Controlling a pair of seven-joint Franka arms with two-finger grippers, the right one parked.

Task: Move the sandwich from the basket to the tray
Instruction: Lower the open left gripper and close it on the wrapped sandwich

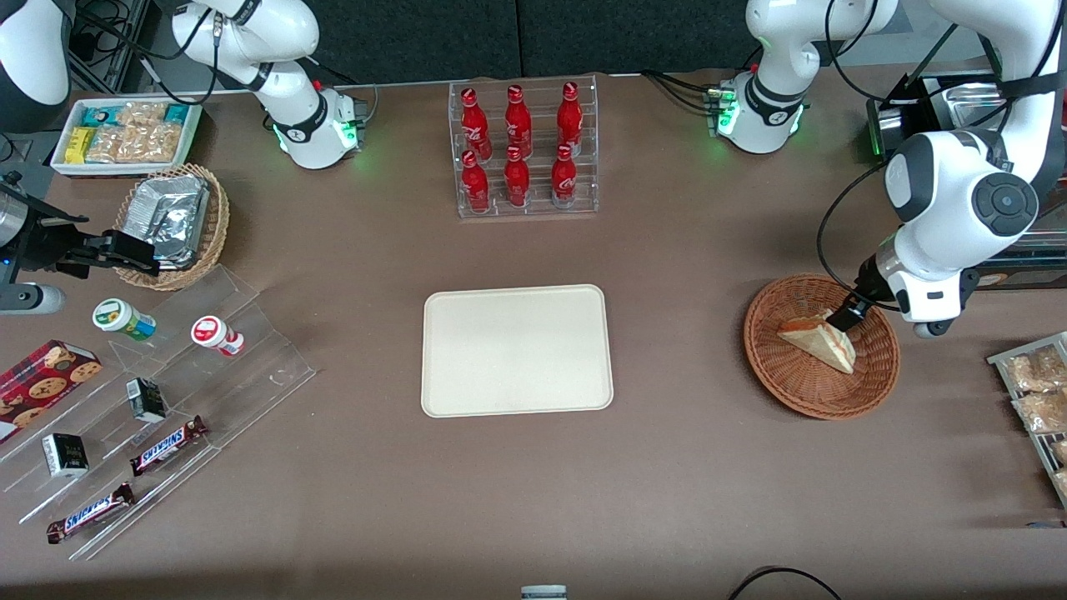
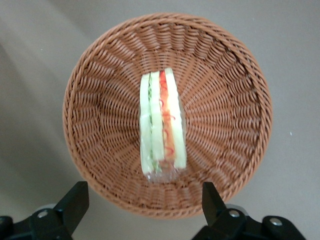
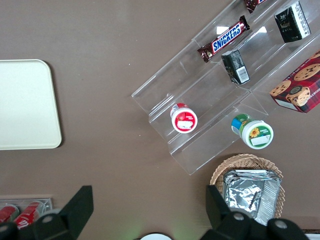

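Brown tabletop (image 1: 683,467) carried a round reddish-brown wicker basket (image 1: 783,379) holding a triangular layered sandwich (image 1: 821,342), with the left gripper (image 2: 142,207) spread open above it.

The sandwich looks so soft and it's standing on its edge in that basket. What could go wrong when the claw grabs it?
The gripper hangs open above the sandwich, not touching it. The wedge could tip over as the fingers close, or get squashed. The shallow basket might shift or lift with it. The trip to the tray crosses bare table, so a loose grip could drop it there.
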